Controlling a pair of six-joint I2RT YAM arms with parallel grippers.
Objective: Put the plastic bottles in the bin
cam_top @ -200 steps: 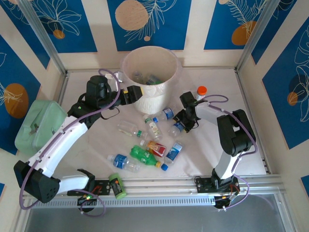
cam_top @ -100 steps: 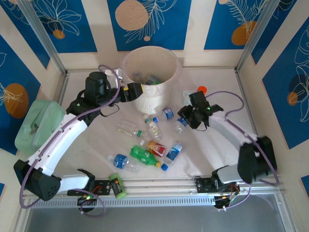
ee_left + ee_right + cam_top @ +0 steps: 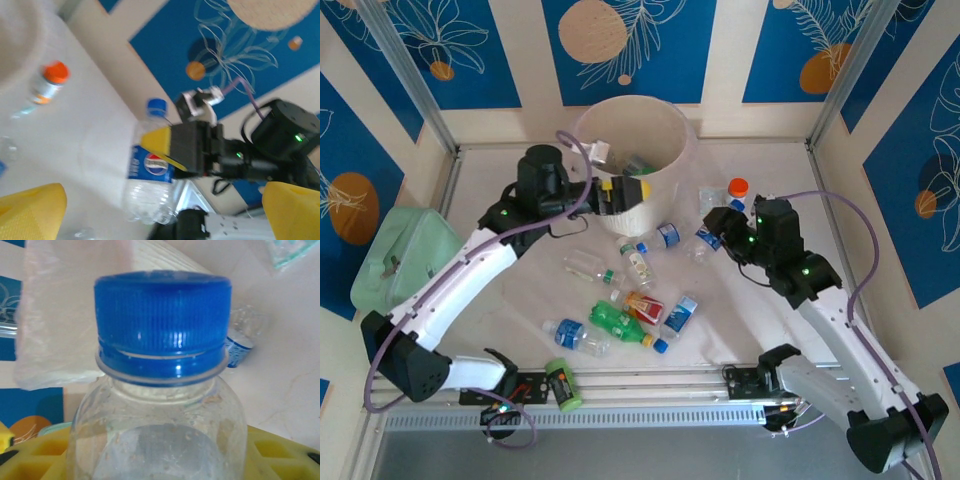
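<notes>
While the left gripper stands wide open at the rim of the one bin, the right gripper clamps one blue-capped bottle. Seven loose bottles lie between the two arms.

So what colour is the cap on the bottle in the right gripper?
Blue. The cap shows best in the right wrist view.

bottle: clear glossy plastic, scuffed | cap: blue ribbed plastic, shiny | bin, table's 12 o'clock: white ribbed plastic | liner: thin translucent film | table: matt white
</notes>
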